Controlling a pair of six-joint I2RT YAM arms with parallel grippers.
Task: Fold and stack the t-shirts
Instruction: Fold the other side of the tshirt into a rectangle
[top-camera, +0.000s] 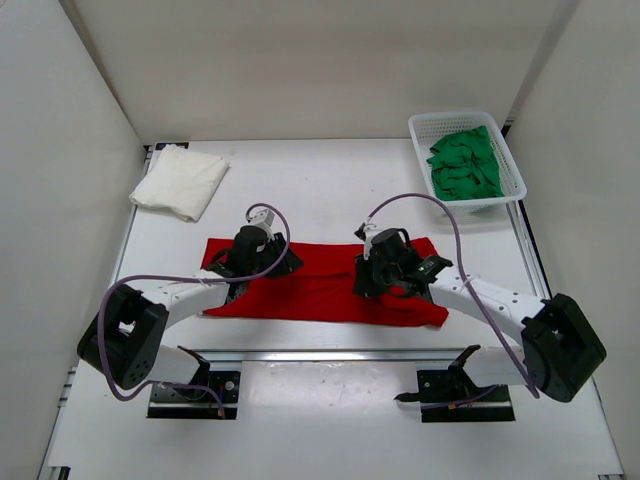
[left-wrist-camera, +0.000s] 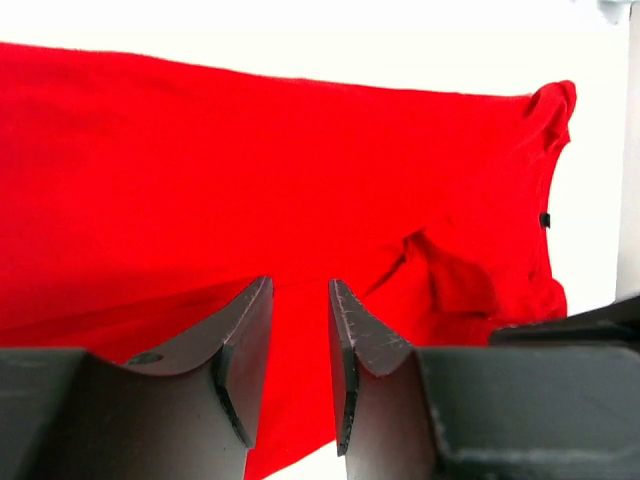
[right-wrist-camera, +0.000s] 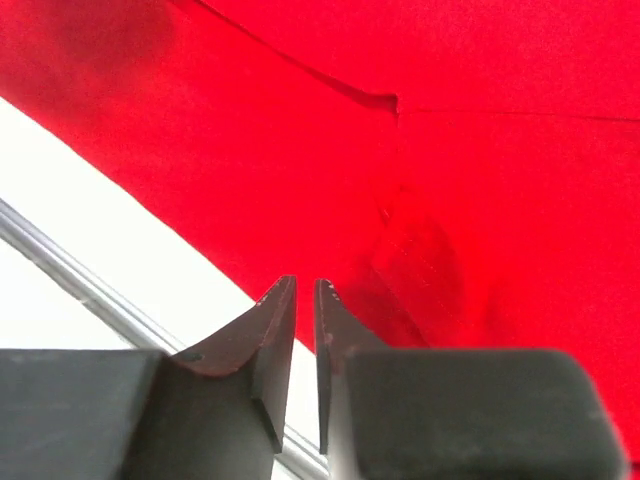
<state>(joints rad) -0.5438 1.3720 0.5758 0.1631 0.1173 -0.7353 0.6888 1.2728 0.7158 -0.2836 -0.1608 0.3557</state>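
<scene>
The bright red cloth t-shirt (top-camera: 320, 290) lies flat on the white surface (top-camera: 330, 180), under and ahead of both pairs of jaws. The left jaws stand slightly apart and the right jaws nearly together, neither visibly holding cloth. A clean fold likely needs both to pinch the same edge and lift evenly.

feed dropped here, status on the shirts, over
Left pincer slightly open, right pincer nearly shut, grip unclear, both over red shirt. Red laid flat, white folded aside, green in basket. Nothing in the way.
</scene>
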